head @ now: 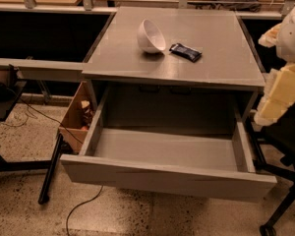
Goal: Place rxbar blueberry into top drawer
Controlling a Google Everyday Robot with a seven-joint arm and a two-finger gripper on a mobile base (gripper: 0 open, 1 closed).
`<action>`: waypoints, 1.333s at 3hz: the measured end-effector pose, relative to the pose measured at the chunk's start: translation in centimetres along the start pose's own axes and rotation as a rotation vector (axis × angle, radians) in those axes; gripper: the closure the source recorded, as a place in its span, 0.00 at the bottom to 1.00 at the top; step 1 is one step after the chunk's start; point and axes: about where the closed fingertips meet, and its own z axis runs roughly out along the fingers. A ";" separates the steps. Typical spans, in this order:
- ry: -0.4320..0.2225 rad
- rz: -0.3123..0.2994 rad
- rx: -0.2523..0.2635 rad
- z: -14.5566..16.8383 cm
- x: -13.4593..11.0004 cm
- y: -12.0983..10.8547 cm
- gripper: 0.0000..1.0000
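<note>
A small, flat rxbar blueberry [185,52] in a dark navy-black wrapper is laid flat, slightly angled, on the grey tabletop [216,33]. Below it, the wide, shallow grey metal top drawer [167,176] is pulled open. The gripper [280,95] is held at the right edge, apart from both.

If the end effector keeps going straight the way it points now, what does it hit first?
The end effector, at the right edge beside the table, seems to point down-left. First in line looks like the right wall of the top drawer, not the rxbar blueberry; depth is unclear.
</note>
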 end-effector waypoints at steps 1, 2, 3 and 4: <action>-0.030 0.052 0.031 0.6 -0.9 -3.2 0.00; -0.064 0.106 0.057 1.9 -2.5 -6.8 0.00; -0.093 0.155 0.069 4.1 -4.8 -10.3 0.00; -0.120 0.203 0.078 7.4 -8.9 -13.7 0.00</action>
